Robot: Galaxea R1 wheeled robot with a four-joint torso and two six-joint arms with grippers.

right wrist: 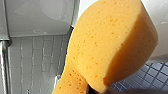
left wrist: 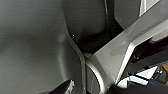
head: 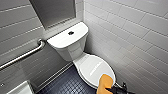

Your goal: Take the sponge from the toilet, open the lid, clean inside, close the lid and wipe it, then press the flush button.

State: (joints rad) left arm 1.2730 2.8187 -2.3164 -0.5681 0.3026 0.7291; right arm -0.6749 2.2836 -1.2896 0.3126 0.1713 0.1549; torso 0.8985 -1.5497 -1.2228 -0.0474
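A tiled bathroom corner, seen from above. The right end effector (head: pixel 111 89), a dark clamp, is closed on the lower end of the sponge (head: pixel 106 82). The sponge is orange and porous, and its rounded free end stands out past the end effector. In the right wrist view the sponge (right wrist: pixel 107 45) sits very near the camera, with the dark tip of the end effector (right wrist: pixel 91 90) pinching its narrow part.

Just beyond the end effector lies the lid (head: pixel 93 68), white, oval and shut over the bowl of the toilet (head: pixel 75 51). The sponge overlaps the lid's front edge; whether they touch cannot be told. Farther beyond the end effector stands the tank (head: pixel 65 39), with a dark round flush button (head: pixel 71 32) on its top.

Well off to the end effector's left, a metal grab bar (head: pixel 23 55) runs along the wall. A dark tiled floor (head: pixel 63 83) lies below it.

In the left wrist view, the left end effector (left wrist: pixel 65 87) hangs beside grey robot panels; whether it is apart or together cannot be told.
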